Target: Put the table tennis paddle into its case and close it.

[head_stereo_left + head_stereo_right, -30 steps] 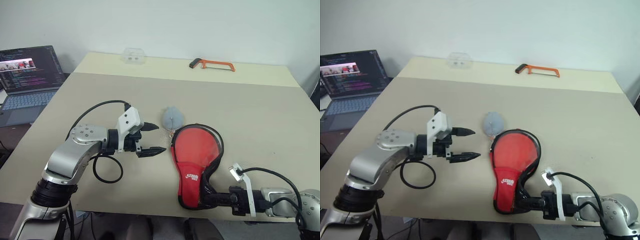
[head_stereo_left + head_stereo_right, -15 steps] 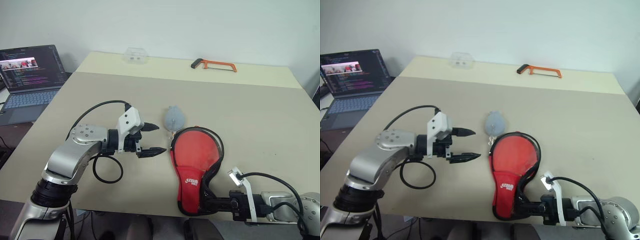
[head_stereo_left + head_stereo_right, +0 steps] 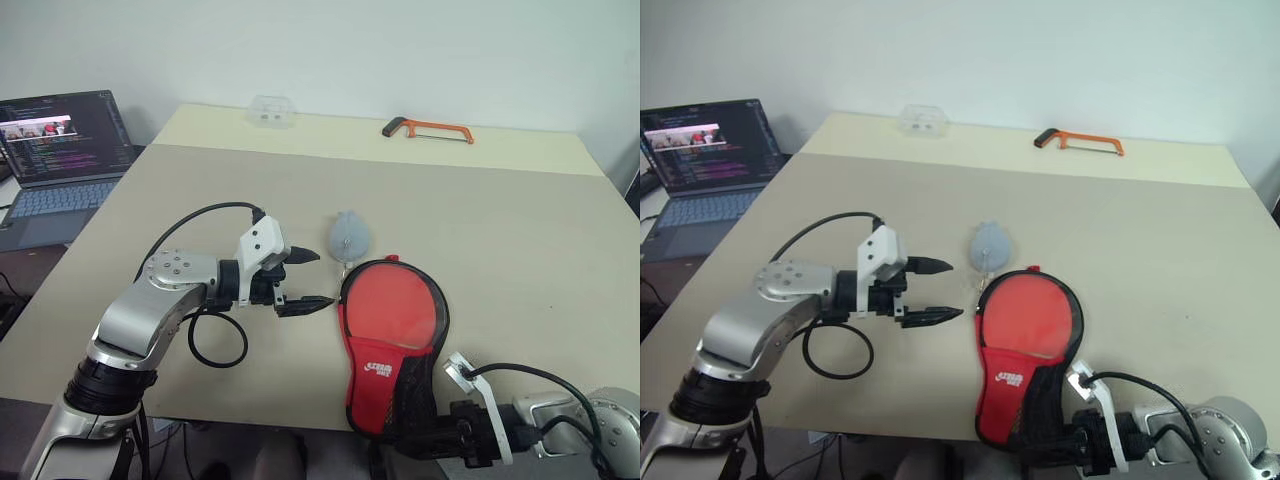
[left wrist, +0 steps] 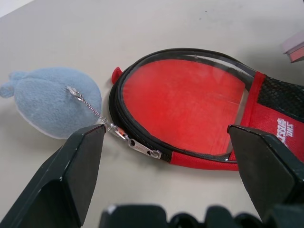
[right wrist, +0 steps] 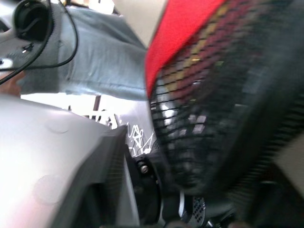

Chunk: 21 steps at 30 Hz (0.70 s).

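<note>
The case (image 3: pixel 383 372) lies flat near the table's front edge, its narrow mesh end hanging over the edge. The red face of the table tennis paddle (image 3: pixel 394 305) shows through its clear window; the handle is hidden. In the left wrist view the zip pull (image 4: pixel 142 148) sits at the round end, chained to a blue-grey plush (image 4: pixel 54 107). My left gripper (image 3: pixel 322 278) hovers open just left of the case, pointing at it, nothing between its fingers (image 4: pixel 71 180). My right gripper (image 3: pixel 428 435) is at the case's narrow end, below the table edge, with the mesh (image 5: pixel 223 95) close before it.
An orange hacksaw (image 3: pixel 425 128) and a clear plastic box (image 3: pixel 271 110) lie at the far side of the table (image 3: pixel 520 220). An open laptop (image 3: pixel 60 150) stands off to the left on a lower surface.
The right gripper drew back toward the front edge, and the case's narrow end came with it over the edge. The case's gaping right side now lies flat. The left arm kept still.
</note>
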Tool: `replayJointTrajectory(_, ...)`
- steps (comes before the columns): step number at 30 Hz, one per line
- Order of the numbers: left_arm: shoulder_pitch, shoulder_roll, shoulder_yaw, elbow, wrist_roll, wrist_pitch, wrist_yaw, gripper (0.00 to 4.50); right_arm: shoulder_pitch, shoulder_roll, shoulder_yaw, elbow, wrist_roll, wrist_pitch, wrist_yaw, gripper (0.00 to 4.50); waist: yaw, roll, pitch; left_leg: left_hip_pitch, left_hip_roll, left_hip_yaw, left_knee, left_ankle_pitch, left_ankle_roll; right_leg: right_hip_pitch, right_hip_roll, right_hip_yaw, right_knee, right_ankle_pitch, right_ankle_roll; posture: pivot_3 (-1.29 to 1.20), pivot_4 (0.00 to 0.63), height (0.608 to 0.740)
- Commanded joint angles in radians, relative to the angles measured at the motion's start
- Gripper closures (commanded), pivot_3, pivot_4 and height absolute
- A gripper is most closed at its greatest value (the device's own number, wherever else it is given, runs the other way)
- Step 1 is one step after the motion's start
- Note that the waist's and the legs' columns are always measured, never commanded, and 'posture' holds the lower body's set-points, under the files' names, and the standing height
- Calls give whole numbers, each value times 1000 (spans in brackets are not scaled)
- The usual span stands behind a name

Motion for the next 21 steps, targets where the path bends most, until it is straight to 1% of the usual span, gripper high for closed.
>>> replayJointTrajectory(1,-15,-4,5,-22,3,-23,3,0,-10,-90,-23,-3,-53,-51,43,107,1,0,0,0,0,0,0,0,0,0,-1,0,0,0,0,0,150,740)
replayJointTrajectory(4,-18,-10,7,-18,3,-26,7,0,6,-264,9,-26,-189,-184,153,46,2,2,1,0,-1,1,1,0,0,0,-3,-1,-1,1,2,0,150,740)
replayJointTrajectory(5,-20,-16,11,-18,-3,-24,9,0,32,-345,4,-27,-251,-265,216,46,4,2,1,0,-1,2,1,0,0,0,-4,-1,-1,2,3,0,150,740)
replayJointTrajectory(6,-21,-20,14,-18,-8,-22,10,0,53,-398,1,-23,-292,-326,262,46,7,2,1,0,-2,2,2,0,1,1,-5,-1,-2,2,4,0,150,740)
replayJointTrajectory(8,-27,-34,19,-22,-22,-16,12,0,99,-501,-98,-15,-329,-428,374,46,14,2,1,0,-2,2,3,-1,2,2,-5,-2,-3,2,4,0,150,740)
replayJointTrajectory(11,-38,-58,11,-23,-31,-11,13,0,116,-582,-230,-5,-375,-520,462,46,18,2,2,0,-2,3,3,-1,2,2,-5,-1,-3,2,4,0,150,740)
replayJointTrajectory(14,-51,-93,-24,-23,-20,-13,13,0,47,-618,-307,2,-387,-554,498,46,17,3,2,2,-1,3,2,-1,2,2,-1,-1,-2,2,4,0,150,740)
replayJointTrajectory(16,-65,-130,-74,-15,7,-23,22,0,-80,-613,-297,10,-370,-554,473,46,16,4,2,2,-1,3,2,-1,2,2,0,-1,-1,2,3,0,150,740)
replayJointTrajectory(18,-89,-190,-145,14,55,-20,62,0,-278,-546,-227,33,-361,-539,403,46,14,6,3,2,-1,4,2,-1,2,2,0,0,-1,2,3,0,150,740)
replayJointTrajectory(21,-116,-242,-244,49,137,40,130,0,-512,-405,-125,84,-389,-492,287,46,13,5,4,1,-2,3,3,-1,2,3,-1,0,-2,2,3,0,150,740)
